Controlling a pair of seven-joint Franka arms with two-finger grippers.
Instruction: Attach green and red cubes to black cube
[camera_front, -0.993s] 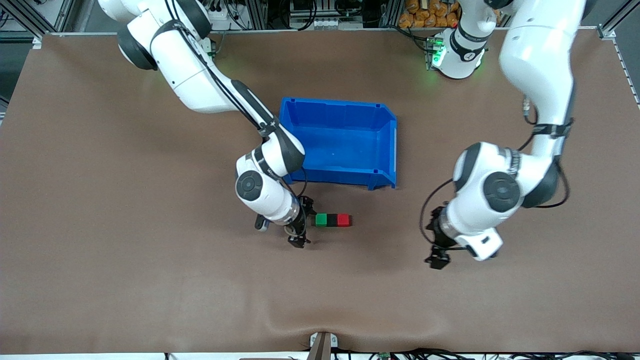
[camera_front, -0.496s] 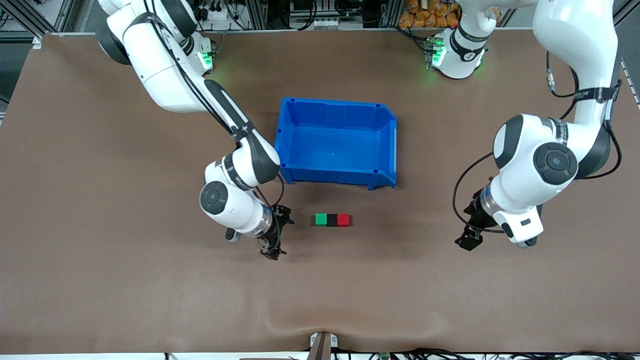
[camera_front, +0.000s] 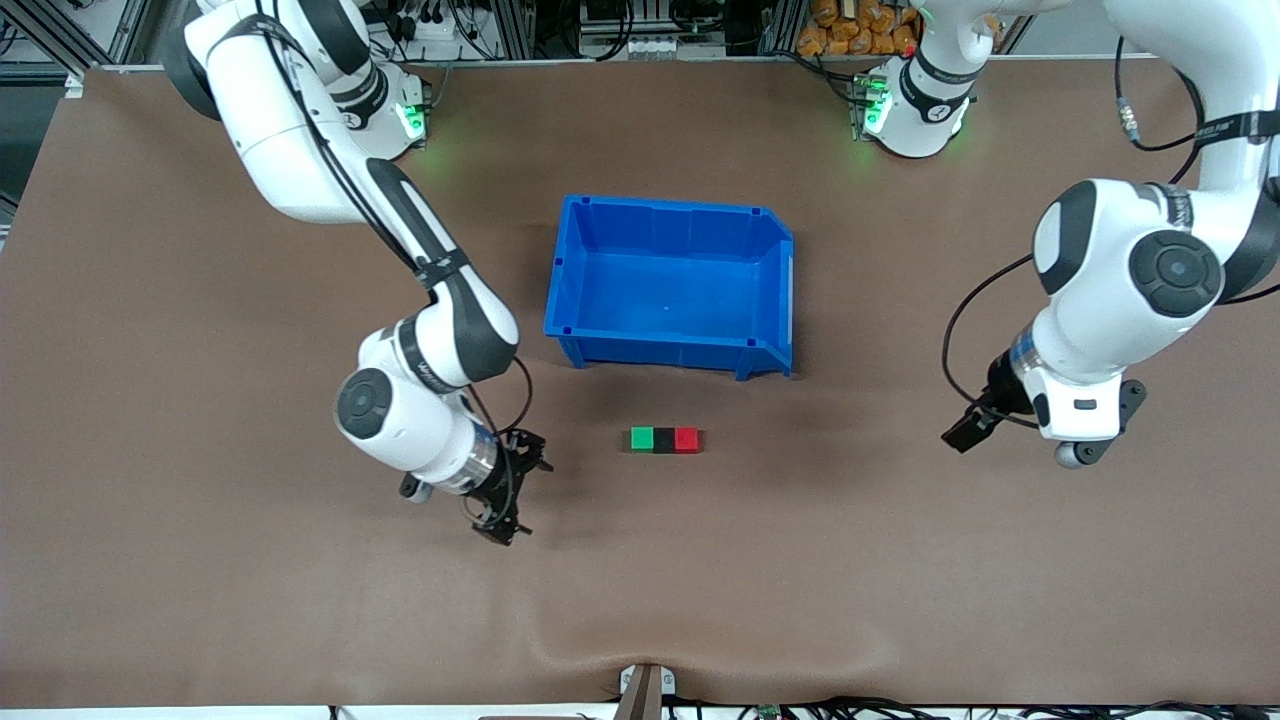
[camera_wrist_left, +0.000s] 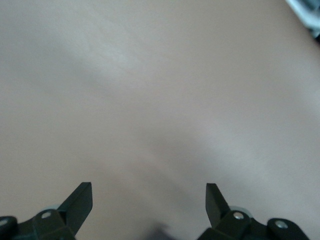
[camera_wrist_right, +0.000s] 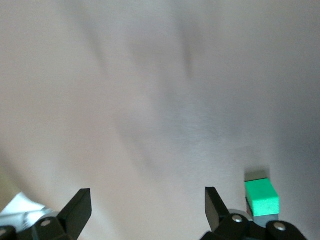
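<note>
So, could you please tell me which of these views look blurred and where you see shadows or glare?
Front view: sharp, evenly lit; the blue bin casts a soft shadow toward the cube row, green cube at one end. Left wrist view: smeared, featureless table. Right wrist view: streaky blur with dim shadows, though the green cube stays fairly crisp.

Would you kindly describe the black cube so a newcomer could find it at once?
Find the blue bin mid-table; a short row of three small cubes lies nearer the front camera. The black cube is the middle one, between the green cube and red cube.
</note>
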